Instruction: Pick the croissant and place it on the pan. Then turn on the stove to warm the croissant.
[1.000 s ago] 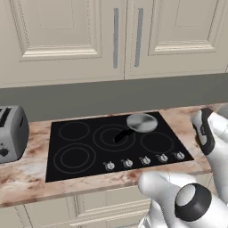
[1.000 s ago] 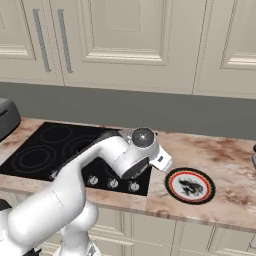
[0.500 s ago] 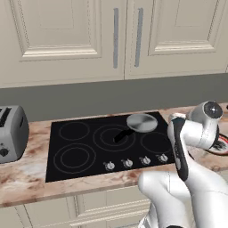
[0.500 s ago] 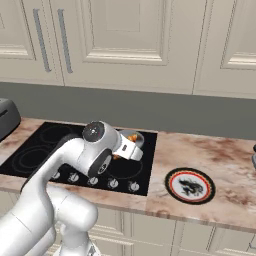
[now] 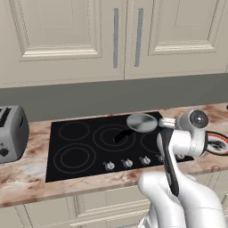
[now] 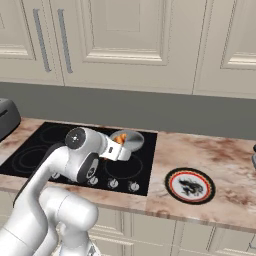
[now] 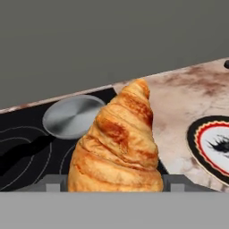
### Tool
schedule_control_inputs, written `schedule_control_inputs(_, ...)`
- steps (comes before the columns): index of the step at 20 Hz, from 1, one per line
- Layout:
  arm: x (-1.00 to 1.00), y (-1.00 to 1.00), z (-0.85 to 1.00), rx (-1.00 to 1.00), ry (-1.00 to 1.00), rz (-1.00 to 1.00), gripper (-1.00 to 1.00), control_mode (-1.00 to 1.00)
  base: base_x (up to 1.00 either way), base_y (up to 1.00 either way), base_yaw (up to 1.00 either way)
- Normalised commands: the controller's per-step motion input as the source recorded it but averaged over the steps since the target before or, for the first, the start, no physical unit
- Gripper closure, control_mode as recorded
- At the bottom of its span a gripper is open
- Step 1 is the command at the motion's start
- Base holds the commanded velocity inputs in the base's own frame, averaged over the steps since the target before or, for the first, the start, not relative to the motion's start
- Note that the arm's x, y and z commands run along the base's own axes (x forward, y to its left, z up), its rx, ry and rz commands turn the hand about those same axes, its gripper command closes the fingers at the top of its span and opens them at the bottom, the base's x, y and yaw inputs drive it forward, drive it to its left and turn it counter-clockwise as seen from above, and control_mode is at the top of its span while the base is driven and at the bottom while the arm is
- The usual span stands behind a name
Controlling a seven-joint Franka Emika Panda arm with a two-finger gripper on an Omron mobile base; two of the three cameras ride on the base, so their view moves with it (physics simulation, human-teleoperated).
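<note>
While clamped in the hand (image 6: 118,145), croissant (image 7: 118,145) lengthwise along fingers, tip toward pan (image 7: 74,116).

No text, label, brand, number or sign can be read anywhere. A dark figure is printed in the middle of the red-rimmed plate (image 6: 190,185), off to the right of the gripper (image 6: 120,148), but no letters can be made out in it. The knobs (image 6: 113,183) of the stove (image 6: 40,150), below the gripper, carry no legible marks, and the toaster (image 5: 12,132) is seen unmarked.
</note>
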Motion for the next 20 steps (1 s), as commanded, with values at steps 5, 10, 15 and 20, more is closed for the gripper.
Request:
schedule_control_inputs(5, 0.12, 0.22, 0.01, 0.00, 0.00, 0.02, 1.00, -1.00, 0.00, 0.00, 0.00)
schedule_control_inputs(10, 0.20, 0.18, 0.00, 0.00, 0.00, 0.05, 1.00, -1.00, 0.00, 0.00, 0.00)
schedule_control_inputs(15, 0.37, 0.12, 0.00, 0.00, 0.00, 0.03, 1.00, -1.00, 0.00, 0.00, 0.00)
schedule_control_inputs(20, 0.17, 0.00, 0.00, 0.00, 0.00, 0.00, 1.00, -1.00, 0.00, 0.00, 0.00)
